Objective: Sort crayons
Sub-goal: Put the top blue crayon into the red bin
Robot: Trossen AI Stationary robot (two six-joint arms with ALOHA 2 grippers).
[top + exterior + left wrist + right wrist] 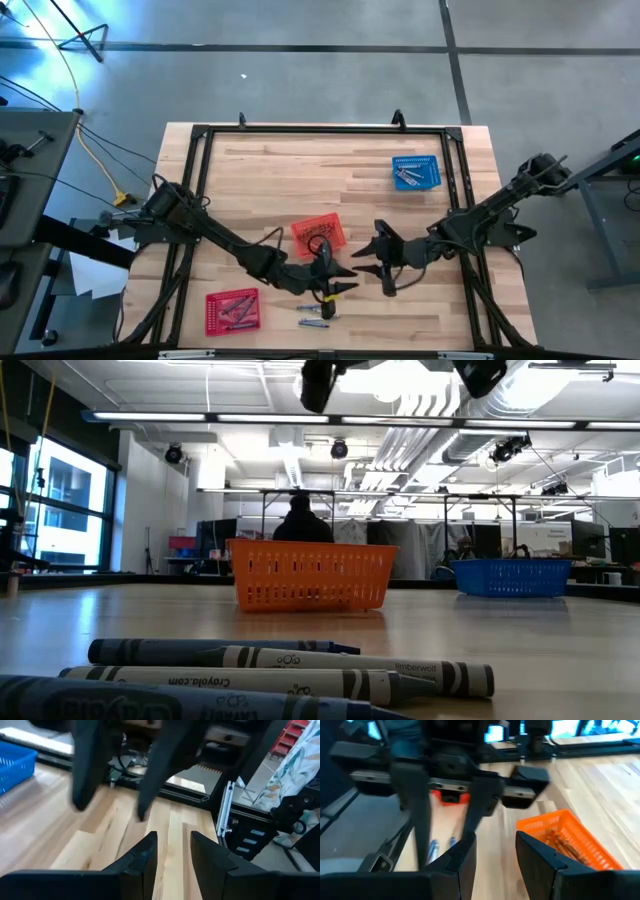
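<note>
Several loose blue and grey crayons point(314, 316) lie flat on the wooden table near its front edge; they fill the foreground of the low view point(290, 665). My left gripper point(347, 279) hovers open above the table just beyond them, beside the orange basket point(318, 235). My right gripper point(368, 262) faces it from the right, also open. In both wrist views the gap between the fingers, left point(172, 842) and right point(495, 842), holds nothing. Reddish crayons lie in the orange basket point(565, 840).
A red basket point(232, 310) holding crayons sits at the near left. A blue basket point(415, 172) with crayons stands at the far right. A black frame point(200, 150) runs around the table. A person point(300, 520) sits far behind the table.
</note>
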